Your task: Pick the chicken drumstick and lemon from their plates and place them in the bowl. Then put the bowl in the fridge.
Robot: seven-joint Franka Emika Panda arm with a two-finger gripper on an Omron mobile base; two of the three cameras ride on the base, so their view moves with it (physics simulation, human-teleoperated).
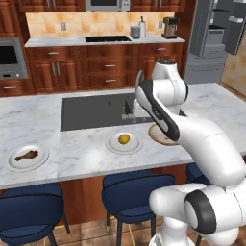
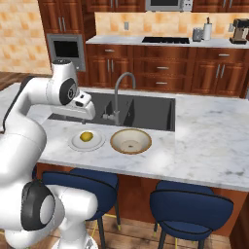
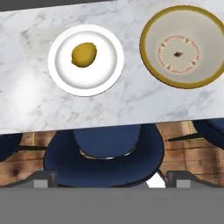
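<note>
The golden-brown chicken drumstick point(image 1: 26, 155) lies on a white plate point(image 1: 38, 162) at the counter's left end. The yellow lemon point(image 3: 84, 54) rests on the second white plate point(image 3: 107, 72), with the tan bowl point(image 3: 151, 65) standing empty just beside it. My gripper point(image 3: 111, 179) hangs open above the counter's front edge, higher than the lemon plate and near it, with nothing between its fingers point(image 3: 43, 178). From the right base view the gripper point(image 2: 87, 116) is just behind and above the lemon point(image 2: 86, 136). The dark grey fridge point(image 1: 211, 43) stands at the back right with its door swung open.
A dark sink point(image 1: 93, 111) with a curved faucet point(image 2: 119, 92) lies behind the plates and bowl. Blue stools point(image 3: 103, 151) stand under the counter's front edge. My own arm covers part of the bowl point(image 1: 158, 138) in the left base view.
</note>
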